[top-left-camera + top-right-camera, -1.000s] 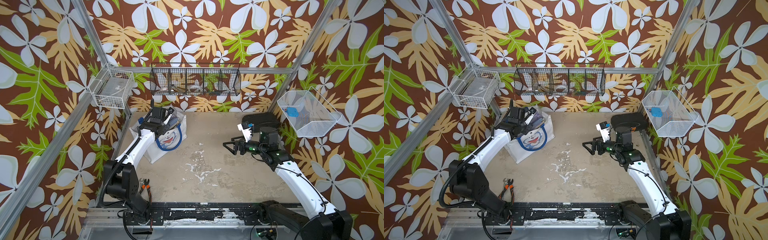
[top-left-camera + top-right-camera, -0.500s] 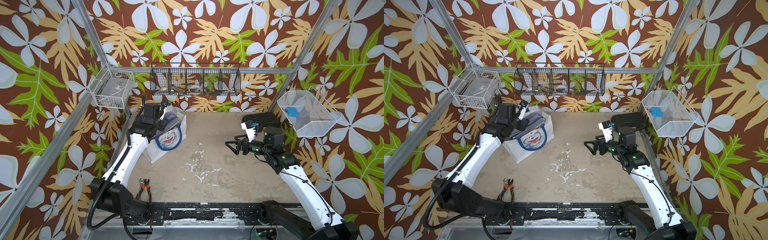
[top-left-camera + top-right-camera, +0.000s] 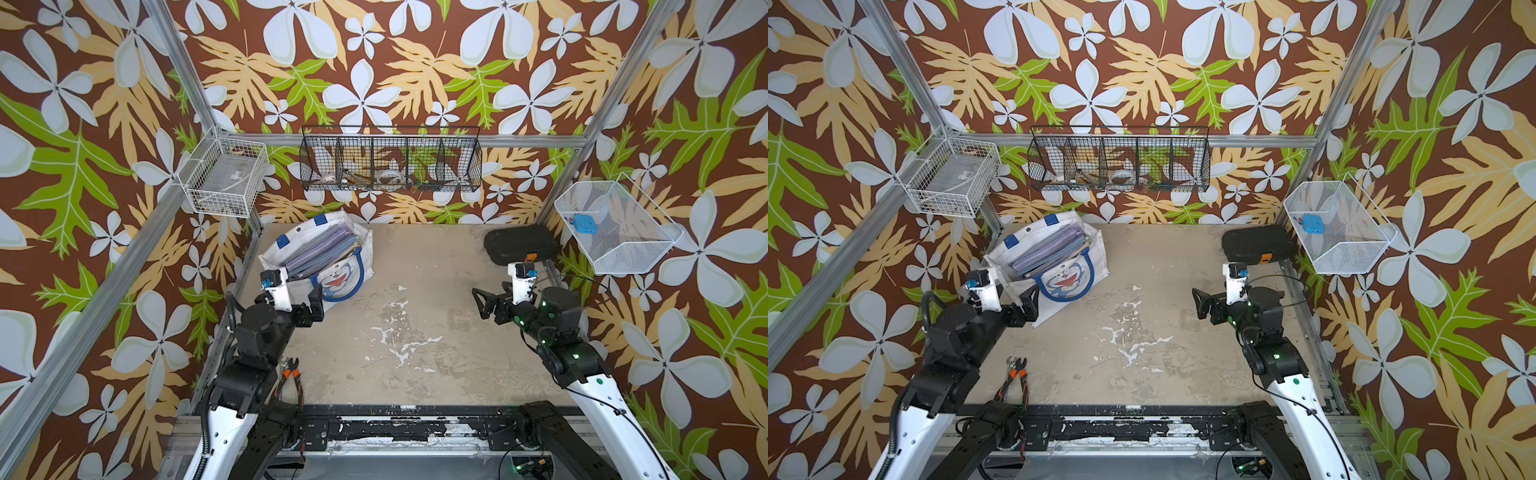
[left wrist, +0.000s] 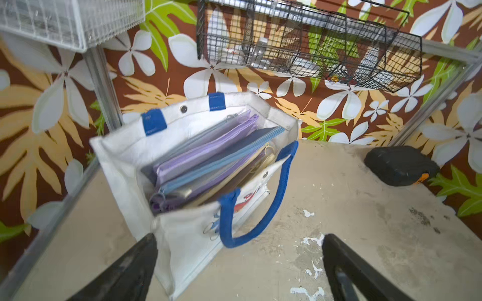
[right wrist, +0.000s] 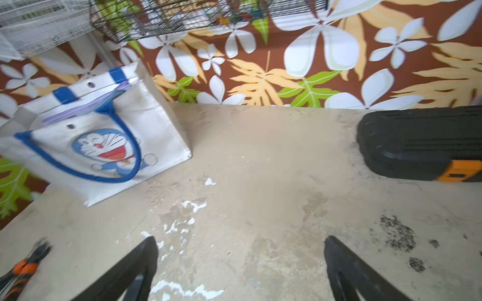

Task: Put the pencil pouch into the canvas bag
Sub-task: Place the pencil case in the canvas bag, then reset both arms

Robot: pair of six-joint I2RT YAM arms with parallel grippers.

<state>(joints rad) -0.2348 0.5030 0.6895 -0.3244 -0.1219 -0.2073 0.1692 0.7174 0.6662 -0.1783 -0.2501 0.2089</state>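
Note:
The white canvas bag [image 3: 353, 259] with blue handles and a cartoon cat face stands upright at the table's back left. In both top views its mouth gapes. Several flat purple and blue zip pouches [image 4: 208, 156] stand on edge inside it, and I cannot single out the pencil pouch among them. My left gripper [image 3: 313, 306] hovers just in front of the bag's near corner. It is open and empty, with the bag's side and a blue handle [image 4: 260, 224] ahead of its fingers. My right gripper [image 3: 481, 304] hangs open and empty over bare table at the right.
A black hard case [image 3: 521, 249] with an orange tab lies at the back right. Orange-handled pliers [image 3: 291, 376] lie near the front left, by the left arm's base. Three wire baskets hang on the walls: white [image 3: 224, 176] at left, black [image 3: 390, 160] at the back, white [image 3: 615, 228] at right.
My left gripper was shut over the bag's mouth. It has opened and drawn back towards the front, with nothing in it. The right arm has pulled back slightly to the right.

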